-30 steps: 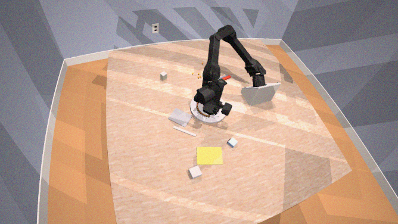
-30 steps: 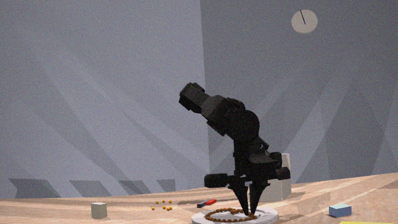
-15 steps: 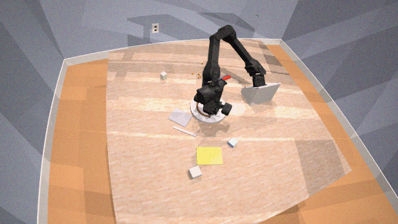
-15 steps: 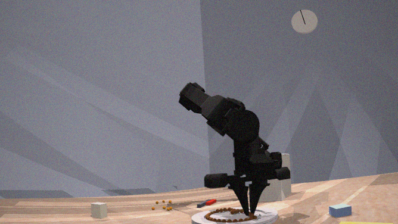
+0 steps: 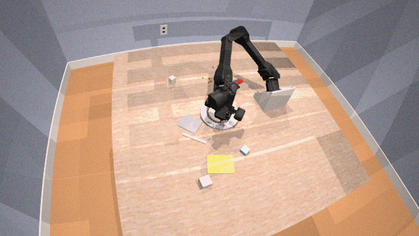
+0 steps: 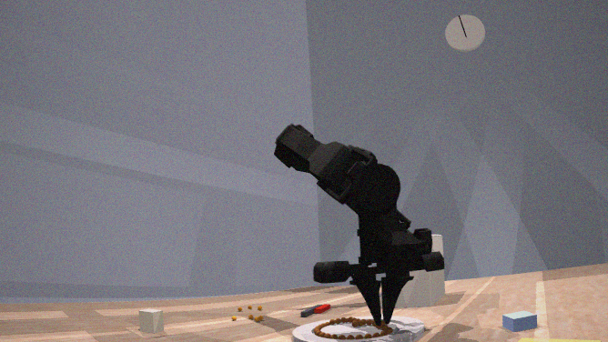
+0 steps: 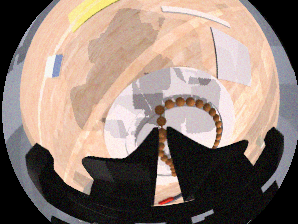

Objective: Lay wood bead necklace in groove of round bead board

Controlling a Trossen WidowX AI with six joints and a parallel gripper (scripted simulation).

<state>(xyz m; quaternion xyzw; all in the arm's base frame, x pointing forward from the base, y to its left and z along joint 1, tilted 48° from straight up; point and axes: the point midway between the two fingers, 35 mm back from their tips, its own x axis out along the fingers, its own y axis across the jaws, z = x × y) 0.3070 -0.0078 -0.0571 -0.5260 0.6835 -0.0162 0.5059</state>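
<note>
Black parallel-jaw gripper (image 6: 381, 322) points down, pinched onto the brown wood bead necklace (image 6: 350, 328), which lies as a ring on the round grey-white bead board (image 6: 410, 328). Loose orange beads (image 6: 249, 314) and a red-handled tool (image 6: 316, 309) sit behind the board.

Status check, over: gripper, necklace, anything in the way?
Gripper shut on wood bead necklace, tips down at round bead board. Necklace looped on board. Nothing blocking; loose beads lie apart.
</note>
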